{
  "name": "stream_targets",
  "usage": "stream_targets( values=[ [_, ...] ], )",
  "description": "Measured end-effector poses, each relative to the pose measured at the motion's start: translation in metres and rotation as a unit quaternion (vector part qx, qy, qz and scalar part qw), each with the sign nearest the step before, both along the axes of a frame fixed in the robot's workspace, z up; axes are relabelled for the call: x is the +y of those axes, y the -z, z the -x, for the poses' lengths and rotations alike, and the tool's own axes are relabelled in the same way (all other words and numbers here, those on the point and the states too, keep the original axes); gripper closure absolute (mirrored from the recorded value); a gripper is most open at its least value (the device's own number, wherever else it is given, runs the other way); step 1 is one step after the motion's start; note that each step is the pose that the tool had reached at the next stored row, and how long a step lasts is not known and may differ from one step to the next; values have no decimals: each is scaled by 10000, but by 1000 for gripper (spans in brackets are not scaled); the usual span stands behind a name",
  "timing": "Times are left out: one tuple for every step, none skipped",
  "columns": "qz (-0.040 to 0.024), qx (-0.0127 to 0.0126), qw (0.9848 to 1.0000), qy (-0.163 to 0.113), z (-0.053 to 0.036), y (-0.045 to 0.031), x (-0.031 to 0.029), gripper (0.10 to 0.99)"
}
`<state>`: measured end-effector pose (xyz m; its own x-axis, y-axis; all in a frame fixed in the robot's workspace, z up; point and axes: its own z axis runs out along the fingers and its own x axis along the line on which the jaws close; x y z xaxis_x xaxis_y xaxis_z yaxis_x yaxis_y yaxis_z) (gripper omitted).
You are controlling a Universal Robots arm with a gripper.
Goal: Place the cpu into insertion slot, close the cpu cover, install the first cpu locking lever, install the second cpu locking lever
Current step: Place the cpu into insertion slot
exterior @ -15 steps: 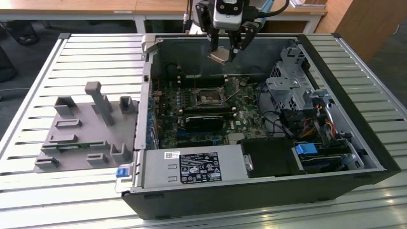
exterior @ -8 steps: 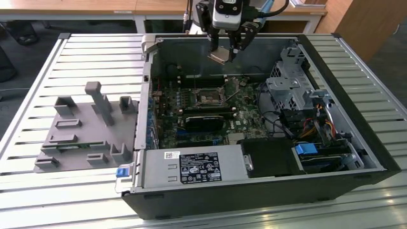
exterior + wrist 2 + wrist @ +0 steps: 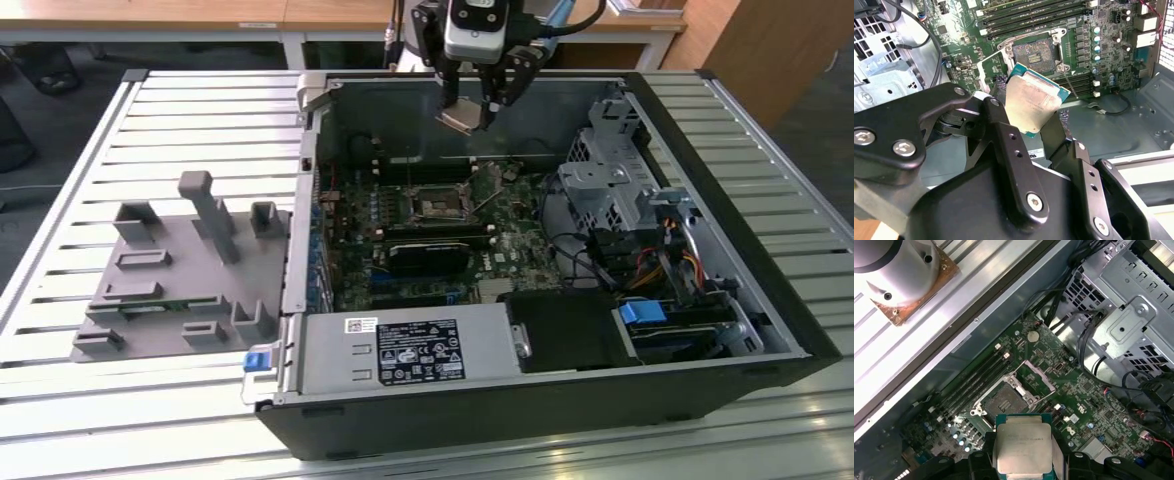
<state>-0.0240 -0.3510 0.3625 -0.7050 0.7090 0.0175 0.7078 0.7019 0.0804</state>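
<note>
On your slatted metal desk [image 3: 174,110] the open computer case [image 3: 787,330] lies on its side, and above it your claw [image 3: 474,108] is clamped on the cpu [image 3: 462,117], holding it tilted in the air, apart from the uncovered insertion slot [image 3: 437,205].

The exterior view looks steeply down from well back over the slatted grey metal table [image 3: 187,110], taking in the whole open black computer case [image 3: 534,410]. Both wrist views sit close behind the black gripper [image 3: 1031,107] [image 3: 1022,460]. They look past the pale silvery square cpu [image 3: 1029,95] [image 3: 1022,447] it grips onto the green circuit board [image 3: 969,65] [image 3: 1089,390]. All three views share the black-rimmed square insertion slot [image 3: 437,205] [image 3: 1035,56] [image 3: 1004,402].
</note>
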Motion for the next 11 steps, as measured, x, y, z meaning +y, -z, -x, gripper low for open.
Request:
stream_targets(
  values=[
    [0, 0, 10000, 21, 4, 0, 0, 561],
    [0, 0, 10000, 40, 6, 0, 0, 561],
    [0, 0, 10000, 56, 7, 1, 0, 561],
    [0, 0, 10000, 69, 8, 1, 0, 561],
    [0, 0, 10000, 79, 8, 1, 0, 561],
    [0, 0, 10000, 88, 8, 1, 0, 561],
    [0, 0, 10000, 99, 9, 1, 0, 561],
    [0, 0, 9999, 108, 9, 2, 0, 561],
    [0, 0, 9999, 164, 11, 3, 0, 561],
    [0, 0, 9999, 172, 13, 3, 0, 561],
    [0, 0, 9998, 179, 13, 3, 0, 561]
  ],
)
